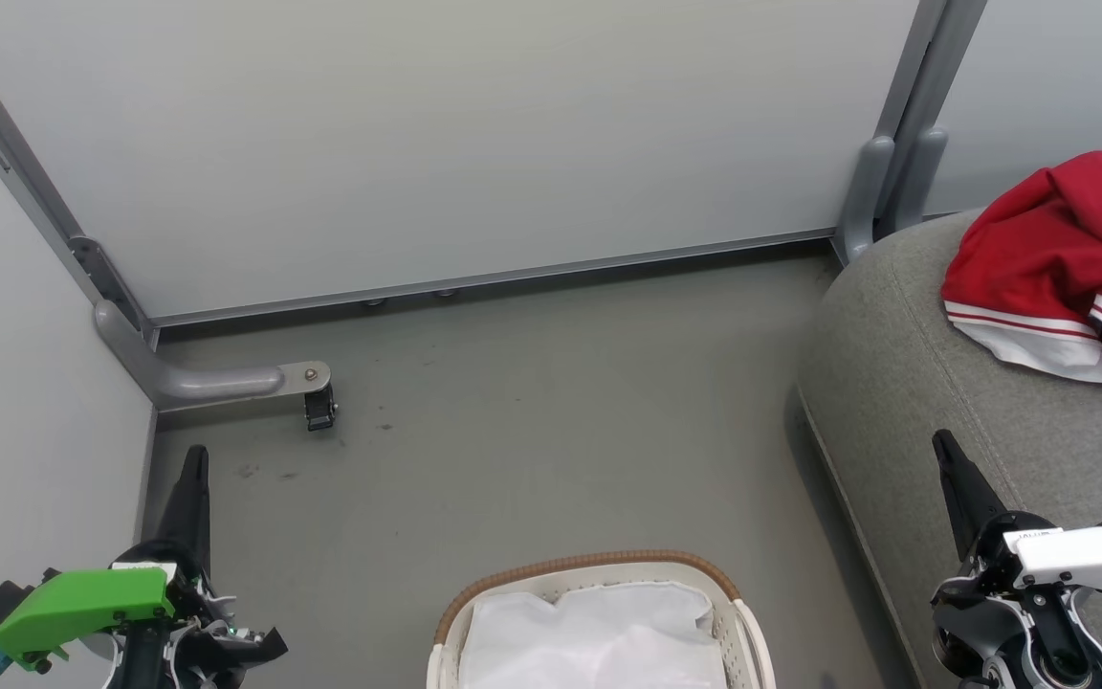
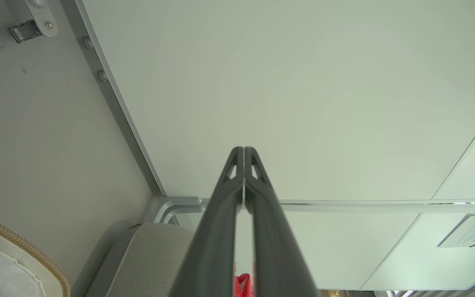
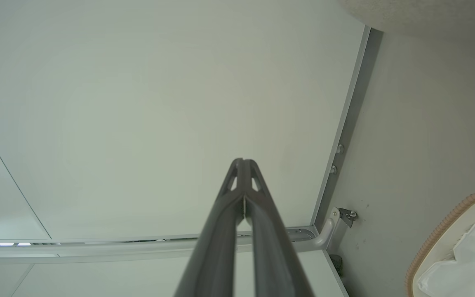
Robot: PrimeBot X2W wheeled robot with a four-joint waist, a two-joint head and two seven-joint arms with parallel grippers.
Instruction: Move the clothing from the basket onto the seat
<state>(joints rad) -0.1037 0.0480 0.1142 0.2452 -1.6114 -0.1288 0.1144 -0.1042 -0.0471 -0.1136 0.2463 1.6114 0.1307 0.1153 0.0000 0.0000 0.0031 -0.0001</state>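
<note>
The red clothing (image 1: 1063, 254) with white panels and striped trim lies bunched on the grey seat (image 1: 905, 383) at the right. A sliver of the red clothing (image 2: 243, 284) shows between the fingers in the left wrist view. The cream basket (image 1: 599, 566) with its brown woven rim stands on the floor at bottom centre, and only its white liner (image 1: 599, 636) shows inside. My left gripper (image 1: 195, 455) is shut and empty at lower left, well left of the basket. My right gripper (image 1: 943, 443) is shut and empty at lower right, over the seat's front edge.
Pale partition panels (image 1: 417, 144) close off the back and left. A grey panel foot with a small black caster (image 1: 319, 410) juts onto the floor at the left. The grey floor (image 1: 551, 402) lies between panels, basket and seat.
</note>
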